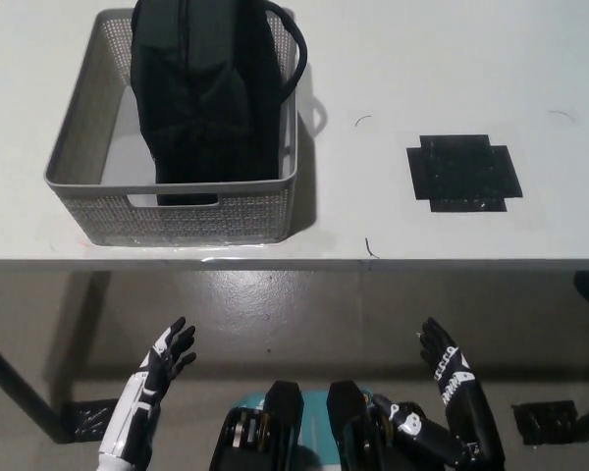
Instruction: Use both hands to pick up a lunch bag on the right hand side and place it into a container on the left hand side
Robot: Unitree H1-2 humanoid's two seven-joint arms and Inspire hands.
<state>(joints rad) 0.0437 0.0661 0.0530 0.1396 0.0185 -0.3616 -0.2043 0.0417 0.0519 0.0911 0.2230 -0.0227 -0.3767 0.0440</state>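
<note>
A black lunch bag (208, 90) stands upright inside the grey woven container (88, 201) at the table's left, its strap looping over the right rim. Both of my hands are below the table's front edge, over the floor. The white left hand (162, 358) is at the lower left, open with fingers spread and holding nothing. At the lower right the black right hand (445, 371) is open too, fingers spread and empty. Neither hand touches the bag or the container.
A black cross-shaped tape mark (464, 173) lies on the white table (393, 78) at the right. The table's front edge (373, 261) runs across the picture above my hands. A dark table leg (15, 388) slants at the lower left.
</note>
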